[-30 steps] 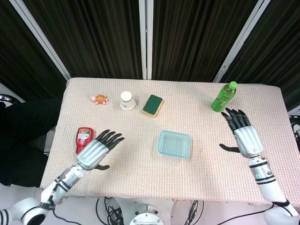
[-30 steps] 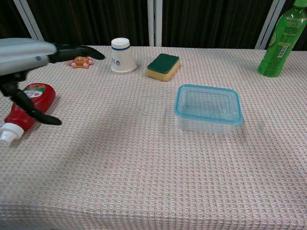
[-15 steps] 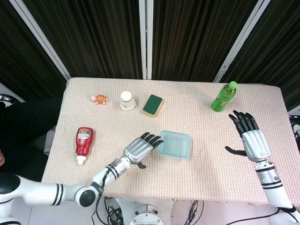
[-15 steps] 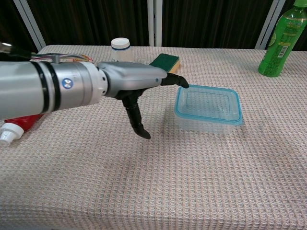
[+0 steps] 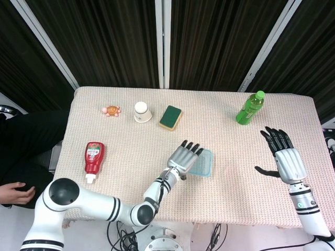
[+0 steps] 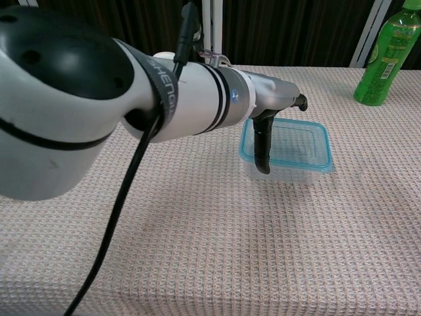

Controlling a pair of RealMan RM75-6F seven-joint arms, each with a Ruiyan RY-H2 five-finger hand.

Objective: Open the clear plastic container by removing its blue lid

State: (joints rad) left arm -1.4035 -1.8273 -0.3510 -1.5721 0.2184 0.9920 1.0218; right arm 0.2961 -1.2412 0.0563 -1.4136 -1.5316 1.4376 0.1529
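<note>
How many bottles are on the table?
2. A green bottle stands at the far right edge of the table; a red ketchup bottle lies near the left edge. None seems hidden behind the arm.

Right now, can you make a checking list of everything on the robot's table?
Surface: table under a beige woven cloth, flat.
Job's things: clear plastic container near the middle, blue lid on it.
Clutter: ketchup bottle lying down; toy turtle; white paper cup upside down; green sponge; green drink bottle upright.
Hands: left hand over the container's left end, contact cannot be told; right hand open, apart from everything.
Cables: black cable hanging along the left arm; more under the table's front edge.
Surroundings: dark curtains behind.
</note>
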